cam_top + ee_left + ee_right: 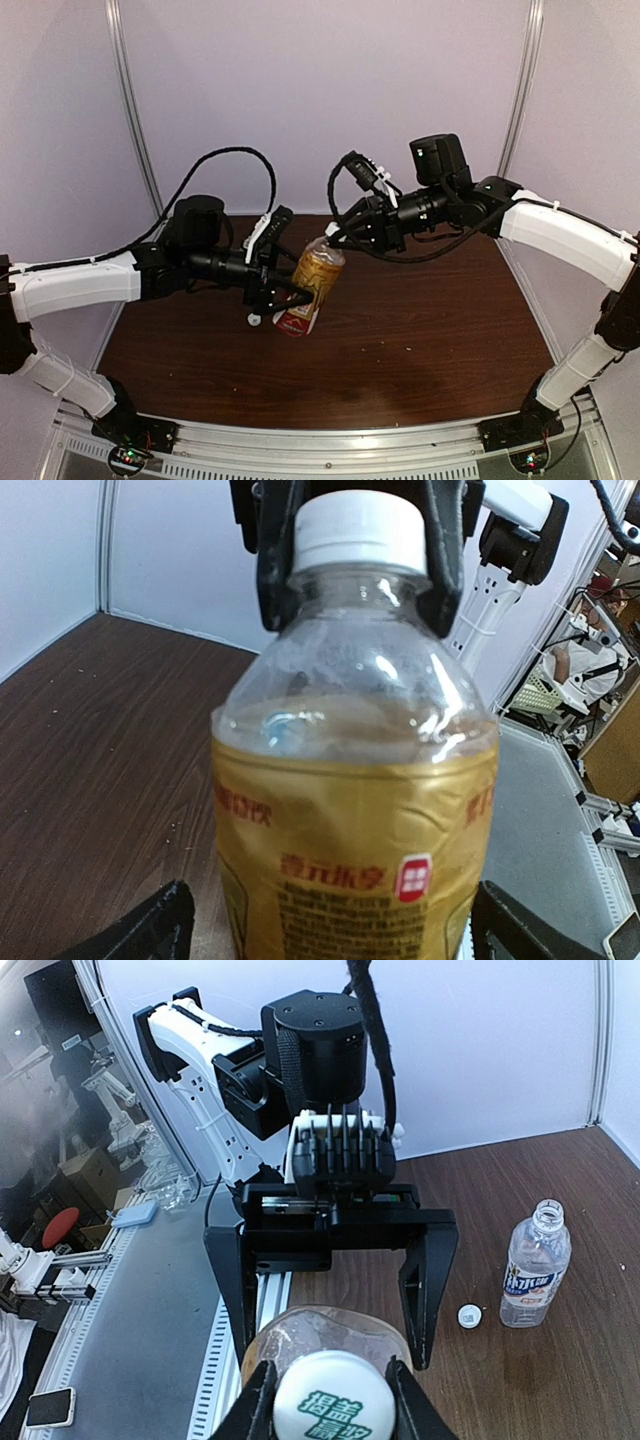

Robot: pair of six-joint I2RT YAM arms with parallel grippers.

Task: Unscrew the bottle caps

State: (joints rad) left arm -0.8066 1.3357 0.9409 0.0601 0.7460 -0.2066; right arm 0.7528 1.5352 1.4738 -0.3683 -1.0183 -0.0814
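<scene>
**STATUS: RIGHT JAWS ON CAP, LEFT JAWS WIDE AROUND BOTTLE**

My left gripper (335,920) stands with its jaws fully apart; one black finger (425,1290) runs along each side of the amber bottle (355,810); in my left wrist view a strip of wood shows between one finger and the gold label, so I read this as flanking and not clamping.

The amber bottle sits between my two arms over the middle of the table (560,1190); in the top view it leans, with its neck toward my right arm and its base toward my left.

Its cap (358,530) is on the neck; it is white, with green print on top.

My right gripper (330,1405) is closed on that cap; one finger presses each side of it.

Farther across the wood lies a loose cap (469,1315), flat on the table; just beside it, apart from it, stands the clear bottle (535,1265), upright, with its neck open.

The wall (320,90) closes the far side.
</scene>
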